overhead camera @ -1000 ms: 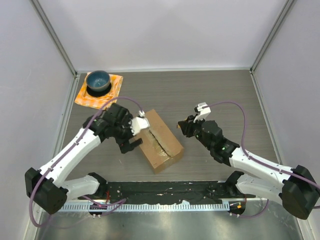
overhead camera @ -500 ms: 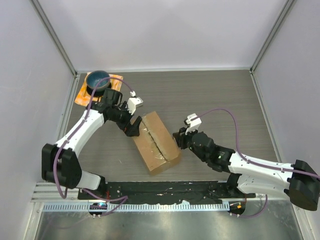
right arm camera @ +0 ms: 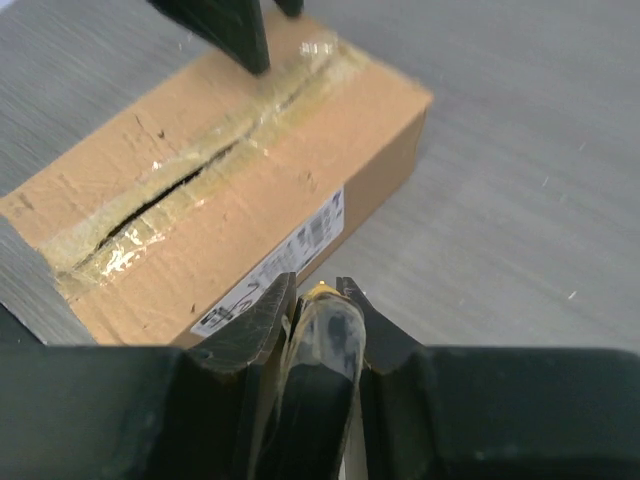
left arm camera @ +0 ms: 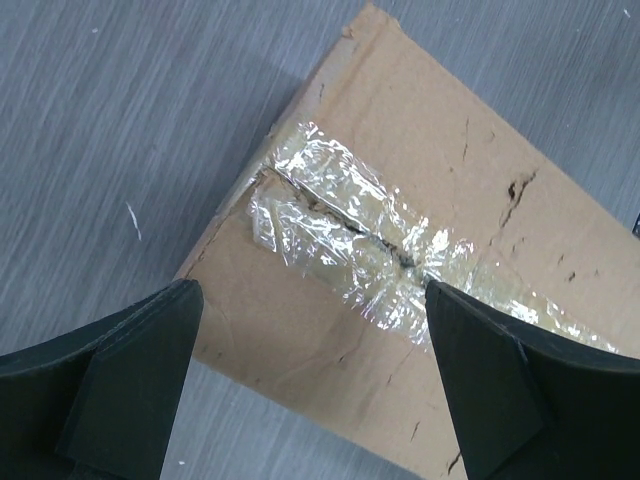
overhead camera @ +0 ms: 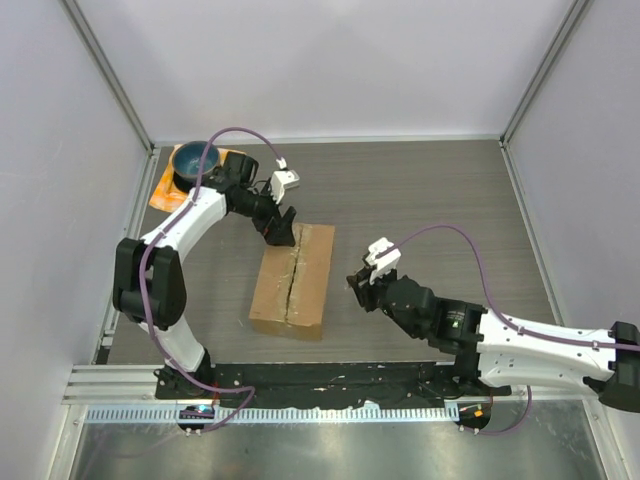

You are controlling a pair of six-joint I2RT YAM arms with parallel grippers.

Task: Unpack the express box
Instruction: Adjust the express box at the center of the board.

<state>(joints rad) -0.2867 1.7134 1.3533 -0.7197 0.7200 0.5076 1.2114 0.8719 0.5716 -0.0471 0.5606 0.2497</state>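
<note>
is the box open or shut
Shut. The box has both top flaps lying flat, with tape over the seam; the seam shows a dark split, but no flap is lifted.

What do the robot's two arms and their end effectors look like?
The left arm and right arm have white shells on their long links, with black joints and bases. A thin purple cable runs along each, and a small white block sits at each wrist. The left end effector and right end effector are black, with two wedge-shaped fingers.
</note>
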